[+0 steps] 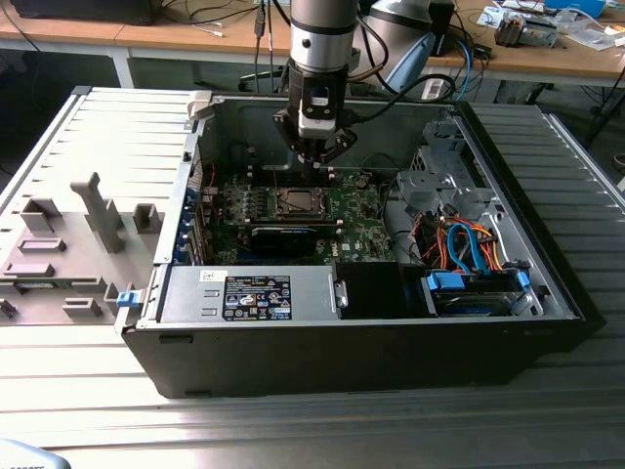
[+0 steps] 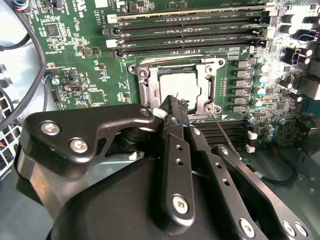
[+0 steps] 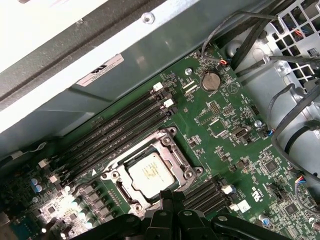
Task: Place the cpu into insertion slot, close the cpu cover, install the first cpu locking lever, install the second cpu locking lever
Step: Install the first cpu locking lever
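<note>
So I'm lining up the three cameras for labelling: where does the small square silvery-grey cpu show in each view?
Exterior view: the small square silvery-grey cpu lies in the socket on the green circuit board, just below the gripper.
Second wrist view: cpu just beyond the black fingertips.
First wrist view: cpu framed by the silvery cpu cover.
Shared landmark: the row of long narrow parallel slots beside the socket.

Arm vertical, gripper [image 1: 317,156] pointing down, jaws closed together.
</note>
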Robot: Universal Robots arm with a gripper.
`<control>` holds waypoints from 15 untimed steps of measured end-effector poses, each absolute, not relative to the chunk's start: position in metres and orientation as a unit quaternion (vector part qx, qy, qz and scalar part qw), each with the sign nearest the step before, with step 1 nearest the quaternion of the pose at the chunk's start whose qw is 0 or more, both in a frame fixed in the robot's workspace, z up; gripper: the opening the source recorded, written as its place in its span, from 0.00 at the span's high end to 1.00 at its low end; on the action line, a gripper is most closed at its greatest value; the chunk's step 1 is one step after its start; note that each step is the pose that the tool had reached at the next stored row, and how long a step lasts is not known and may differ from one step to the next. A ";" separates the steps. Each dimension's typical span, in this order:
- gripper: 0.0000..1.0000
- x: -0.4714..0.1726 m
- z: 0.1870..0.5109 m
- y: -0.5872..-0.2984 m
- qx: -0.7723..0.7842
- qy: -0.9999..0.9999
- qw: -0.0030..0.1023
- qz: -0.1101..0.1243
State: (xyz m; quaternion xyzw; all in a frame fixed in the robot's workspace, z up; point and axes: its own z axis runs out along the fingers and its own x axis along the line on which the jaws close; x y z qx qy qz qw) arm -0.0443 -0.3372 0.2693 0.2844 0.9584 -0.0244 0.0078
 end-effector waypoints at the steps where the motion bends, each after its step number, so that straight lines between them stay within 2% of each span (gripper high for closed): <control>1: 0.89 -0.044 0.269 -0.337 0.283 0.959 0.008 -0.024; 15: 0.89 -0.044 0.269 -0.337 0.271 0.962 0.008 -0.024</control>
